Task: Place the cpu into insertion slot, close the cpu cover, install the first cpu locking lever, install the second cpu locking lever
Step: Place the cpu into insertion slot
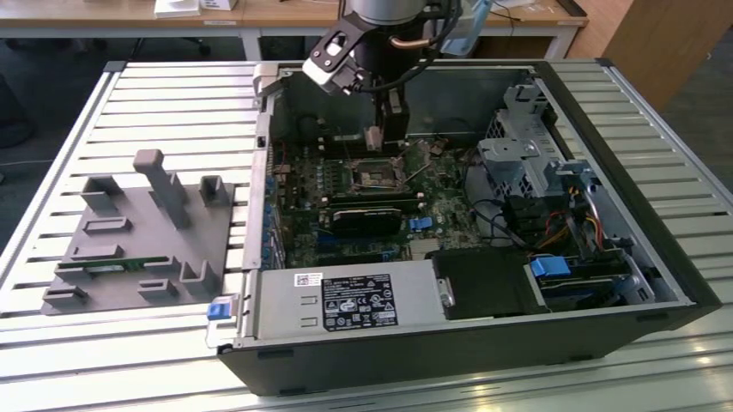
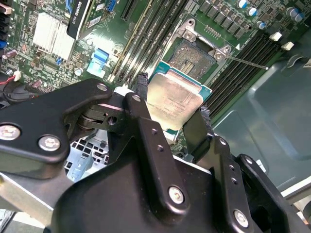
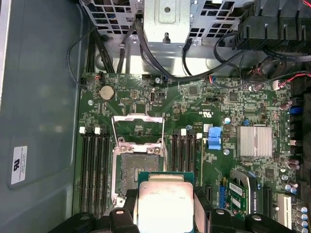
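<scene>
My gripper [image 2: 173,108] is shut on the cpu [image 2: 176,97], a flat square chip with a dull silvery-tan top, held by its two opposite edges between black fingers [image 2: 141,95]. The chip hangs tilted just above and beside the insertion slot [image 2: 196,56], whose dark centre lies bare. In the first wrist view the cpu [image 3: 165,196] overlaps the near edge of the insertion slot [image 3: 137,167], and the cpu cover [image 3: 138,127] stands flipped open beyond it. In the exterior view the gripper [image 1: 376,142] reaches into the case above the slot [image 1: 372,174]. A thin metal lever [image 2: 249,62] sticks out beside the socket.
Long black memory slots [image 3: 93,170] flank the socket on both sides. A black card [image 1: 366,215], a silver heatsink [image 3: 254,141], cables and a drive cage [image 1: 524,163] crowd the case. A grey fixture block [image 1: 137,232] sits on the slatted table at the exterior view's left.
</scene>
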Robot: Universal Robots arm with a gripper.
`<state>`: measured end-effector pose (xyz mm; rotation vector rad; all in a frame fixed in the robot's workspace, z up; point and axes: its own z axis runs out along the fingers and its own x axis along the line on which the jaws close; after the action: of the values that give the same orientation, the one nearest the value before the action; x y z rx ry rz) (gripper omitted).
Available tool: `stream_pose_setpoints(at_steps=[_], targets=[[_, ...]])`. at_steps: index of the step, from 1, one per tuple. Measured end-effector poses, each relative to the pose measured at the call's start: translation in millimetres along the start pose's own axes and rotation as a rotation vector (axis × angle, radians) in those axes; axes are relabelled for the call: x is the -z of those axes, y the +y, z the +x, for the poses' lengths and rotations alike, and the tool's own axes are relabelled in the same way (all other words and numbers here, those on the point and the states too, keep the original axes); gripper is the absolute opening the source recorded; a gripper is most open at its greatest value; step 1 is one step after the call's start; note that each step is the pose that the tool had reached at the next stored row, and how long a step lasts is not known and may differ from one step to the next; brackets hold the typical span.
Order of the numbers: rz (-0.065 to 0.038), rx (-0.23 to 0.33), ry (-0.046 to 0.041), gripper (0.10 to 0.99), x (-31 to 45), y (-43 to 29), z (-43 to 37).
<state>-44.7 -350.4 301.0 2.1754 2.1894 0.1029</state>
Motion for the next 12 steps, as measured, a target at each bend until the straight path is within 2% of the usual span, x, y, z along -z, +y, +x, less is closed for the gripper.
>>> stream_pose_setpoints(at_steps=[12], targets=[[0.000,-0.009,-0.0007,0.541,-2.5,-0.4,0.0]])
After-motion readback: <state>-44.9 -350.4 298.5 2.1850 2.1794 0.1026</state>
